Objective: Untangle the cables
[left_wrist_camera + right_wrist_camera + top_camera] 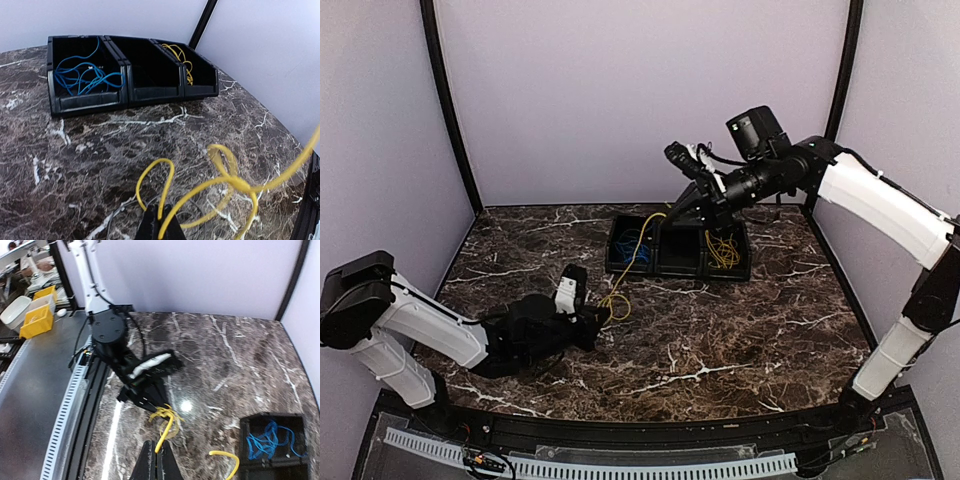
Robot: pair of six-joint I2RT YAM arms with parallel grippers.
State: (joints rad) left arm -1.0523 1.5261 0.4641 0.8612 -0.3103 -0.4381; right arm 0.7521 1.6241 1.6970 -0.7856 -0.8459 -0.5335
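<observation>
A yellow cable runs taut from my right gripper, raised over the bins, down to my left gripper, which is held low above the table. The left gripper is shut on the yellow cable, which loops and knots just ahead of it. The cable's thin shadow lies faintly under the loops. The right gripper is shut on the yellow cable. Blue cables lie in the left bin and more yellow cables in the right bin.
A black three-compartment bin stands at the back of the marble table; its middle compartment looks empty. Black frame posts and pale walls enclose the table. Yellow boxes and a white tray sit off the table.
</observation>
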